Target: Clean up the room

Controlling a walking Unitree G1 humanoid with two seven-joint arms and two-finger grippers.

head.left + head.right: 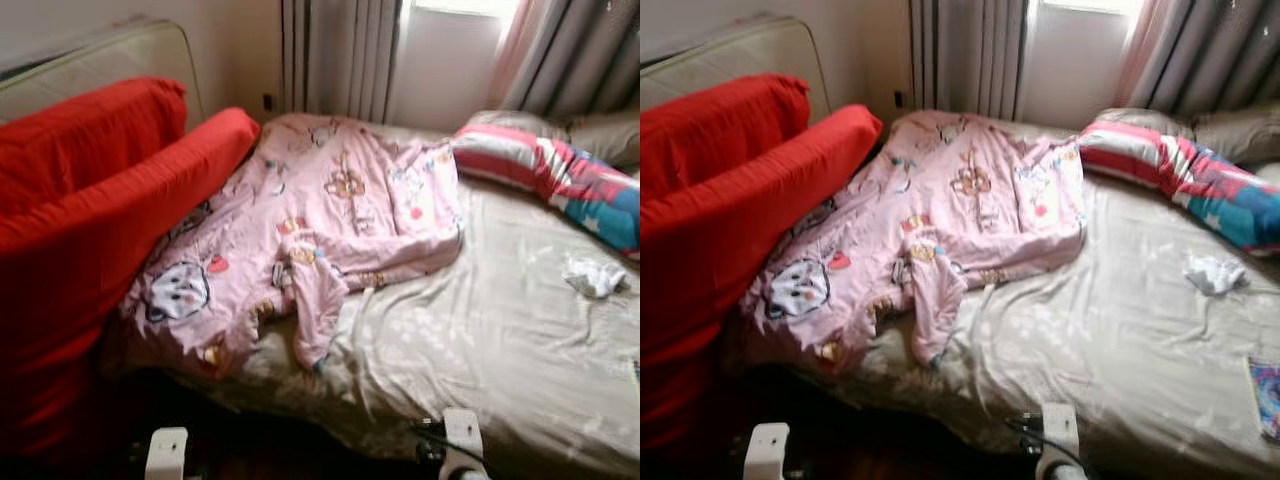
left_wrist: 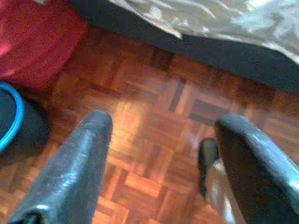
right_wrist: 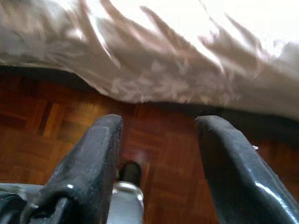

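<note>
Bedroom with a beige-sheeted bed bearing a crumpled pink cartoon-print duvet at its left, a striped pillow far right, red cushions left, while left gripper and right gripper hang spread above parquet floor.

No readable text, labels, numbers anywhere; views blurred.
</note>
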